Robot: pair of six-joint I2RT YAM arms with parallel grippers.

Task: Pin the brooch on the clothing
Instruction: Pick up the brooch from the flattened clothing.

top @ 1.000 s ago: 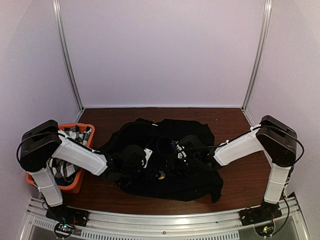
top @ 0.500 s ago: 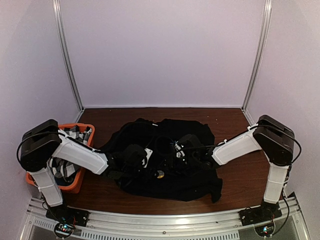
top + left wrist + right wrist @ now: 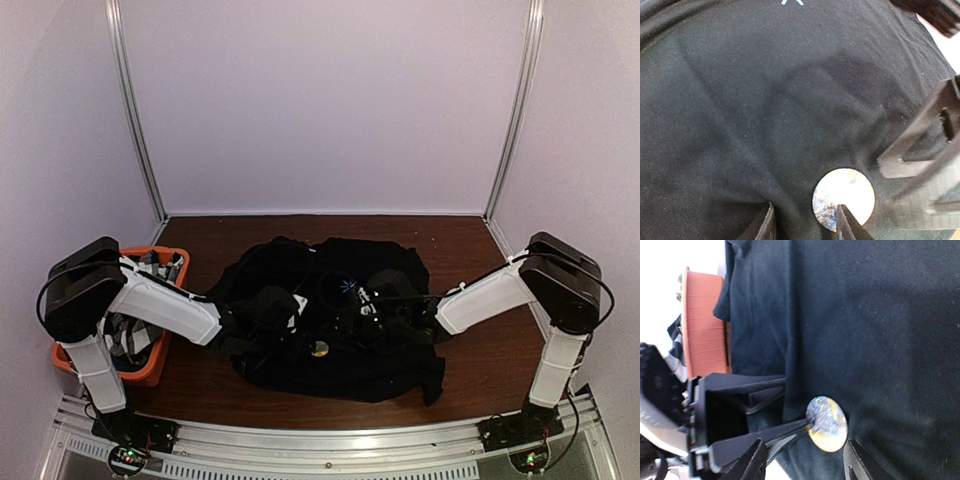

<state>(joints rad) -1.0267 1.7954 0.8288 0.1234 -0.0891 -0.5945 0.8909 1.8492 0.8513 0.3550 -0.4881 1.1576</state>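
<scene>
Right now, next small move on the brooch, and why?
Probably ease the right gripper forward a touch and close on the brooch. Its fingers are open and the brooch lies on the shirt just ahead of their gap. The left gripper, also open, has one finger at the brooch's rim; hold it there. Pin state isn't visible.

Half a second ago your right arm point(image 3: 480, 298) reaches in toward the middle of the T-shirt point(image 3: 300, 372). Now it sits drawn back to the right, its elbow lower and nearer the right side of the bench point(image 3: 480, 365). Your left arm point(image 3: 165, 308) lies slightly further right, bringing the left gripper point(image 3: 804, 222) nearer the brooch point(image 3: 319, 348).
</scene>
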